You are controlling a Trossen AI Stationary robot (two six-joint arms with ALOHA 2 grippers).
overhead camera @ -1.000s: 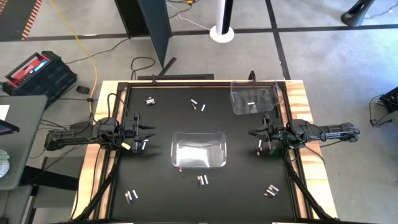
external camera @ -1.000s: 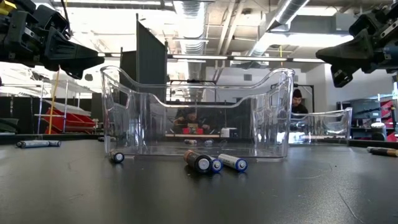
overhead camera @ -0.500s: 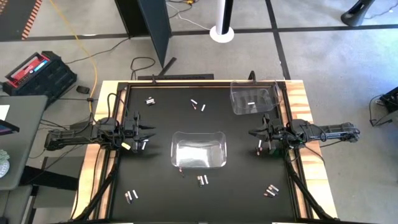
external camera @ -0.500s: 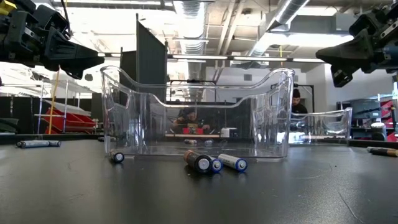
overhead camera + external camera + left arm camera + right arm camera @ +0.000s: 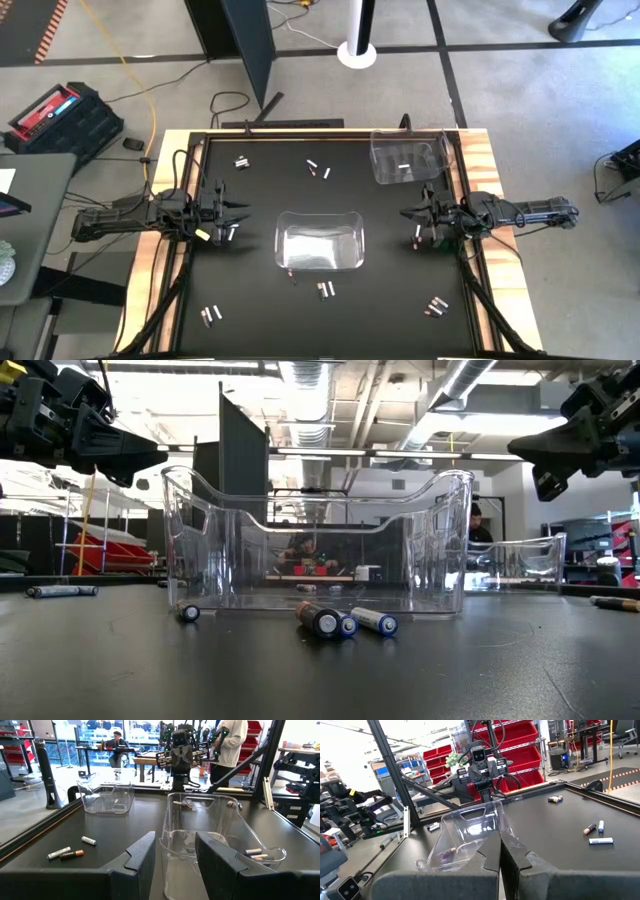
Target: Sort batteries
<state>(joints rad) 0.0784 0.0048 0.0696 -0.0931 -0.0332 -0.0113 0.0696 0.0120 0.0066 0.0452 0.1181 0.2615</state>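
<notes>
Beside my left gripper (image 5: 243, 210), jaws apart and empty, lies one battery (image 5: 232, 232), nearest target. Right gripper (image 5: 408, 212) hangs closed. Other batteries (image 5: 325, 290) scatter around the bench (image 5: 260, 300) by the centre bin (image 5: 318, 240).

My high camera looks straight down on the whole table (image 5: 250, 300); the low one sits at its six o'clock edge, facing twelve. Each wrist camera looks level across, and all views share the central clear bin (image 5: 318, 240).

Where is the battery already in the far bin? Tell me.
In the high view, one silvery-white battery lies in the clear bin at the table's far right corner, just beyond the right gripper.
</notes>
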